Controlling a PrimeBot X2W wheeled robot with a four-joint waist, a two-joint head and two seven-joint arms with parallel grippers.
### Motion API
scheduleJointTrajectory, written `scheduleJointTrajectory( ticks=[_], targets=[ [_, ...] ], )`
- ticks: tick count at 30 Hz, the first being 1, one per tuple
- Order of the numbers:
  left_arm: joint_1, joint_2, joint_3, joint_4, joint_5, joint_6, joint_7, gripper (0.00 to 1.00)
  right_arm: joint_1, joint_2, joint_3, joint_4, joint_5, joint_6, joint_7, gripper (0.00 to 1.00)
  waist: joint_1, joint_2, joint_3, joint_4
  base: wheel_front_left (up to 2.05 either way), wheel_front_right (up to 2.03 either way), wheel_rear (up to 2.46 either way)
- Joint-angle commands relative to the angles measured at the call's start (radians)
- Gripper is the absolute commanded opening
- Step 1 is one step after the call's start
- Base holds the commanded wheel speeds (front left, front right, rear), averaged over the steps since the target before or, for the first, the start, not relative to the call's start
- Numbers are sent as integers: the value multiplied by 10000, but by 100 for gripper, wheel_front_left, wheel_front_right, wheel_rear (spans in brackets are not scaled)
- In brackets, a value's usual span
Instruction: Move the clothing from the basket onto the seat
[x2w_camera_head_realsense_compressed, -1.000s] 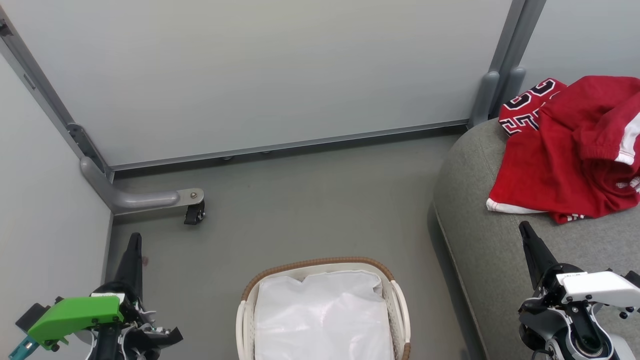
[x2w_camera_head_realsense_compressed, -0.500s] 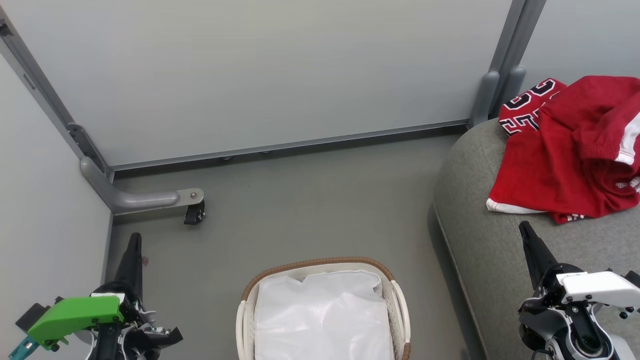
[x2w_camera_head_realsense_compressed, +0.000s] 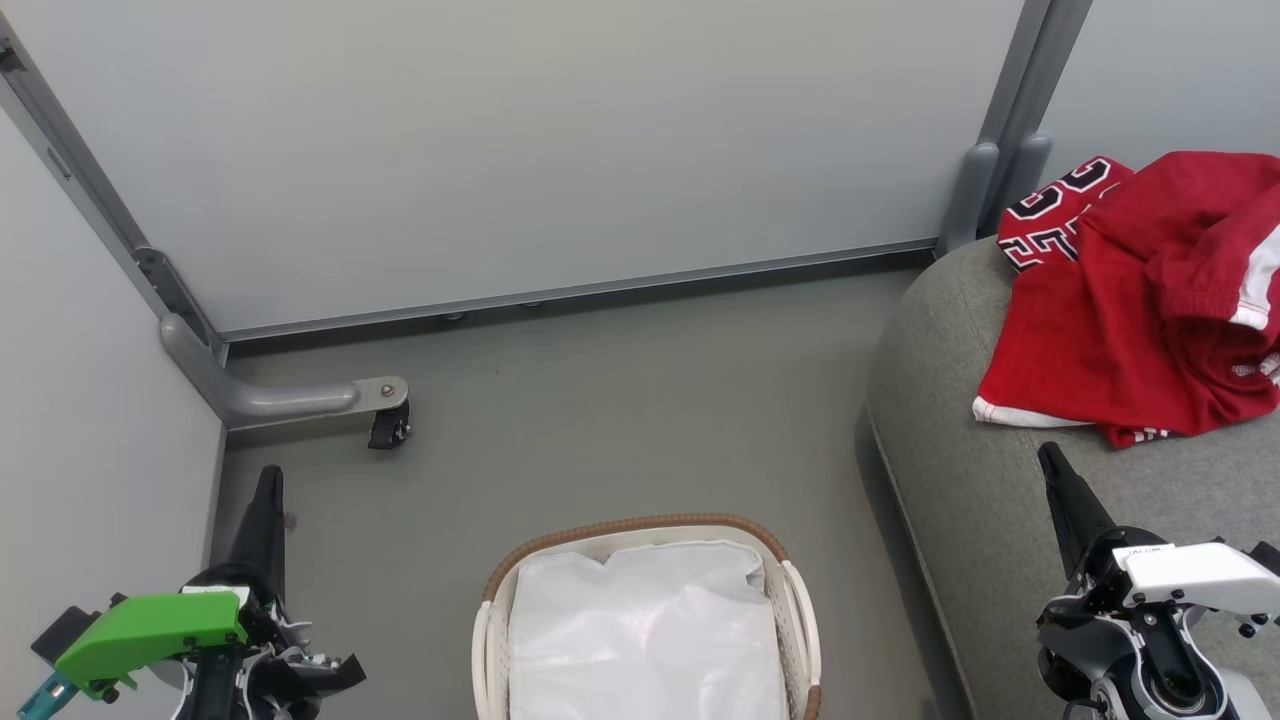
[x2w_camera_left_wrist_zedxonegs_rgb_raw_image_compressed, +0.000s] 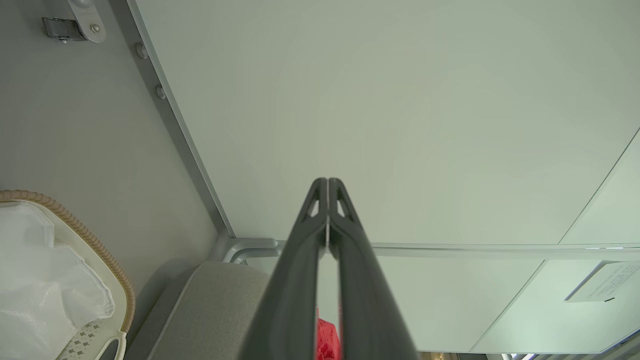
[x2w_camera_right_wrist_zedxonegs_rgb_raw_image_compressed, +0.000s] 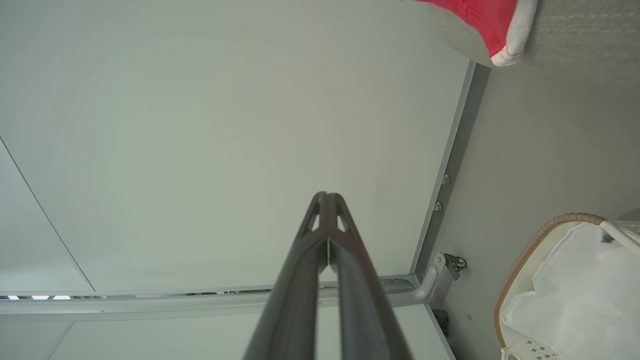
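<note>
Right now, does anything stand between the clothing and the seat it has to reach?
Nothing visible does. The red basketball clothing already lies on the grey seat; the basket holds just its white liner. The left end effector and right end effector are shut, empty.

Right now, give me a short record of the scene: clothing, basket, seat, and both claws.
clothing: red, heaped on the seat
seat: grey cushion, right of the basket
basket: on the floor, white liner inside, no red visible
left claw: shut, empty
right claw: shut, empty
task state: looks done
</note>
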Motion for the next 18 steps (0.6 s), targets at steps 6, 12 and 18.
scheduleJointTrajectory(
  ticks=[6,12,18],
  targets=[
    [-100,66,20,-18,-35,-57,28,0,105,-59,-23,-35,35,4,12,0,0,0,0,0,0,0,0],
    [-100,66,20,-18,-35,-57,28,0,105,-59,-23,-35,35,4,12,0,0,0,0,0,0,0,0],
    [-100,66,19,-18,-34,-57,27,0,105,-59,-23,-35,35,4,12,0,0,0,0,0,0,0,0]
  ],
)
